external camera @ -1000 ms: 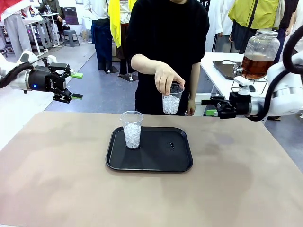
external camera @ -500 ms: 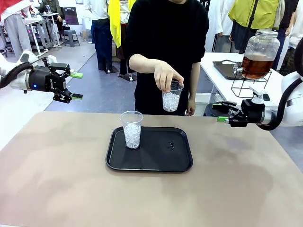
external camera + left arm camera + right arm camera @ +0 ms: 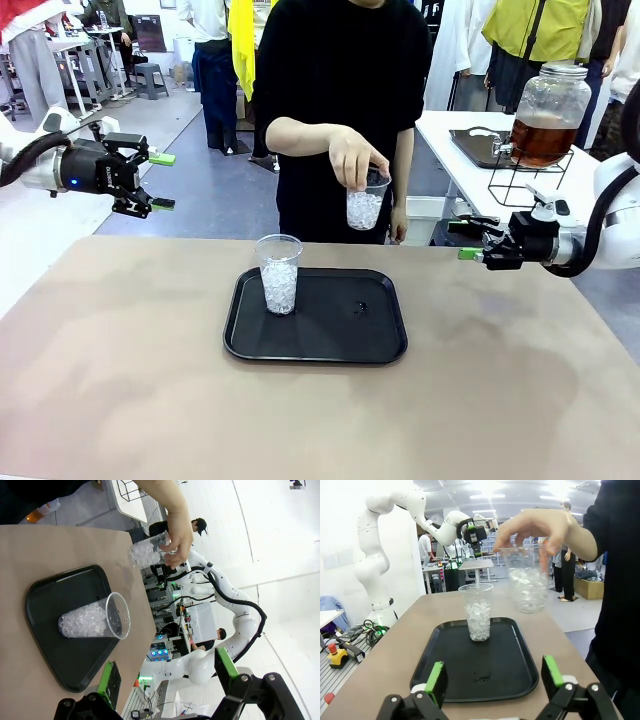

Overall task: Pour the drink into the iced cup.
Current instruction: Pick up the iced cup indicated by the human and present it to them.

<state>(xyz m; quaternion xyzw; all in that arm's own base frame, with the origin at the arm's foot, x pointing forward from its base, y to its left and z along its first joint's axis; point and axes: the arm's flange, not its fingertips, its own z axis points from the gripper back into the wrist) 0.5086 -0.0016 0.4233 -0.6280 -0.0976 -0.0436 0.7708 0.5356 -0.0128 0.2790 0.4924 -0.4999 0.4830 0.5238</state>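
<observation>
On the table, a black tray bears one iced cup, upright, left of centre. Left gripper and right gripper hover either side, both spread, empty. Beyond, a person's hand holds a second iced cup aloft. Farthest, the drink stands in a tapped glass jar.

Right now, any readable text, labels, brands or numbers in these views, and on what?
None legible.
Left end effector: small pale print on its black body, too small to read.
Clear plastic cup of ice on black rectangular tray, hand-held iced cup, large clear glass jar of amber drink: no print visible.
</observation>
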